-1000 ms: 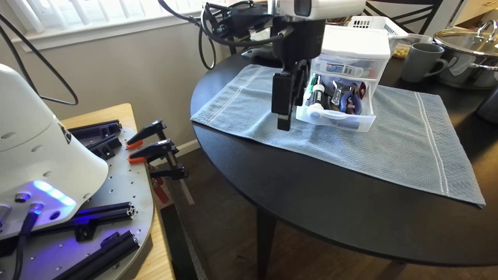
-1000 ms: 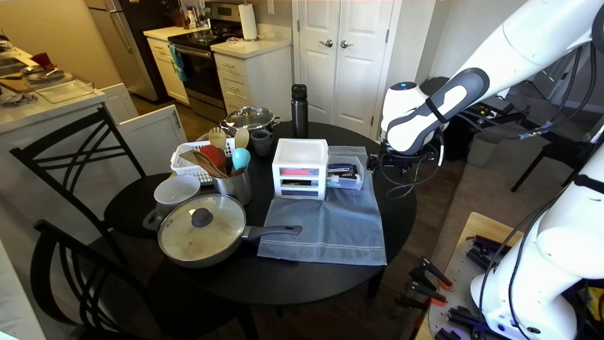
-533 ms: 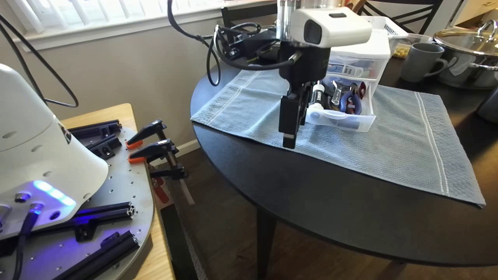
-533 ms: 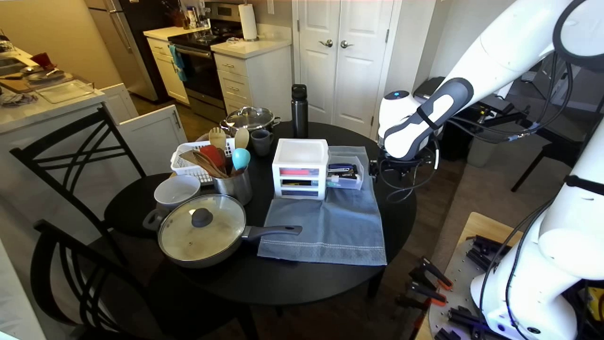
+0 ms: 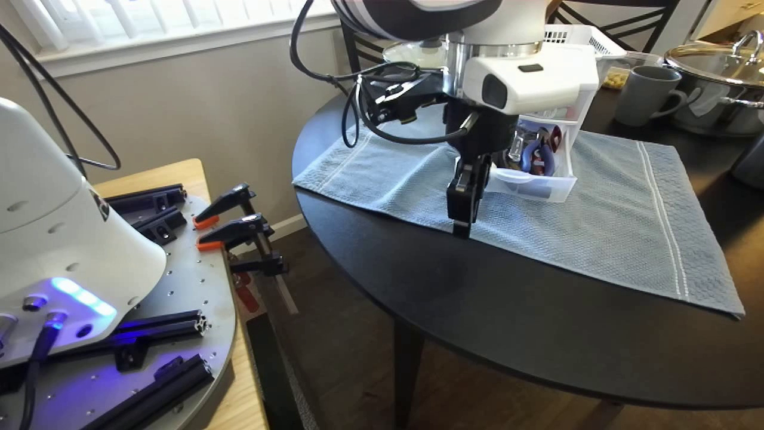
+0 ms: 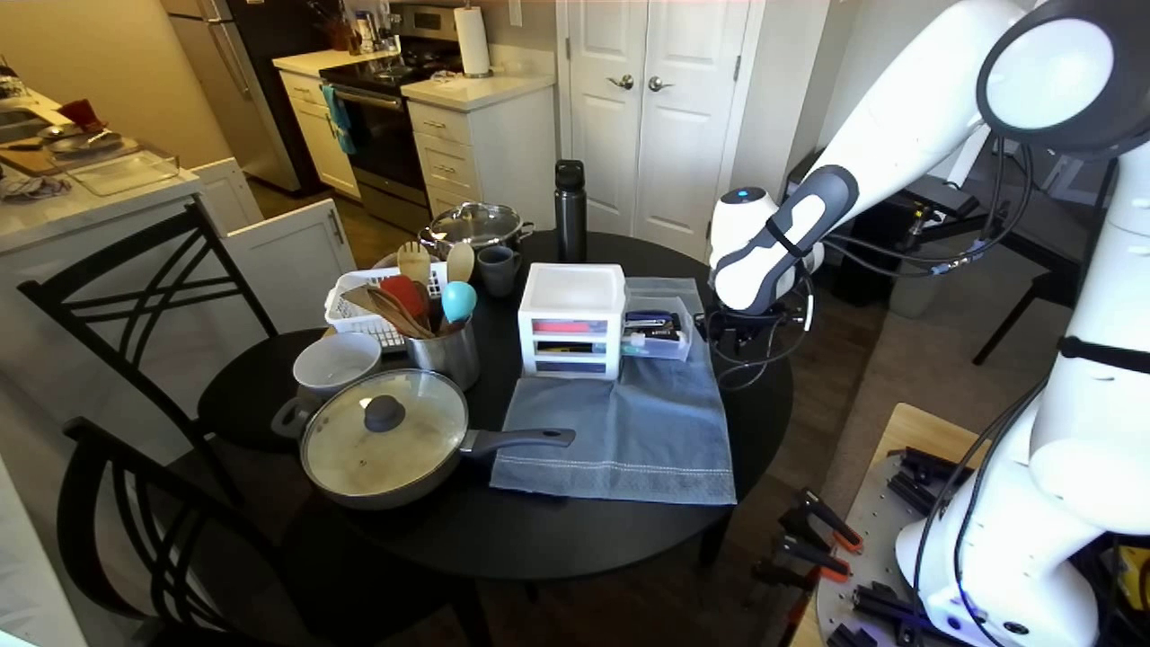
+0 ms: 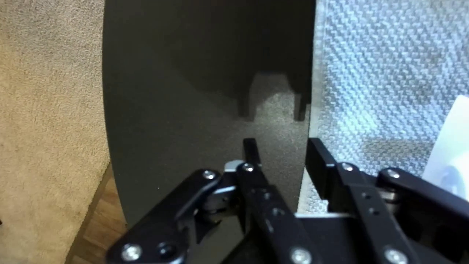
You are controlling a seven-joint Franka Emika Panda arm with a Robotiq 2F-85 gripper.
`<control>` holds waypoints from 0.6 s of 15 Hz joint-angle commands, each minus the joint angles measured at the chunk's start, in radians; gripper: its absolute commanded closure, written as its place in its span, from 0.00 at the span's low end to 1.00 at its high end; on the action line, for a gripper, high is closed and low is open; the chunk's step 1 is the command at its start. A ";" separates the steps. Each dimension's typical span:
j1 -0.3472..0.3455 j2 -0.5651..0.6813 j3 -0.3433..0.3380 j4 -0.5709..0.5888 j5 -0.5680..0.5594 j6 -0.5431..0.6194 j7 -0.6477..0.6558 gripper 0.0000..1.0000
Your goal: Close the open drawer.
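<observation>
Dropped lower than a second ago, the pincer (image 7: pixel 281 143), jaws parted around nothing, hangs near the drawer (image 5: pixel 528 186), which juts from the organiser (image 6: pixel 575 288) over the towel (image 5: pixel 597 227). An off-centre shove could skew the drawer; a slipping towel could carry the organiser backward.

No word, brand or number can be read in any of the views; in an exterior view the black-and-white marker (image 6: pixel 663 332) in the clear-plastic drawer (image 6: pixel 663 352) carries pale marks that look like print, too small and blurred to make out
</observation>
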 commanded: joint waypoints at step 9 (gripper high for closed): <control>0.029 -0.030 0.018 0.005 0.224 0.122 -0.077 0.97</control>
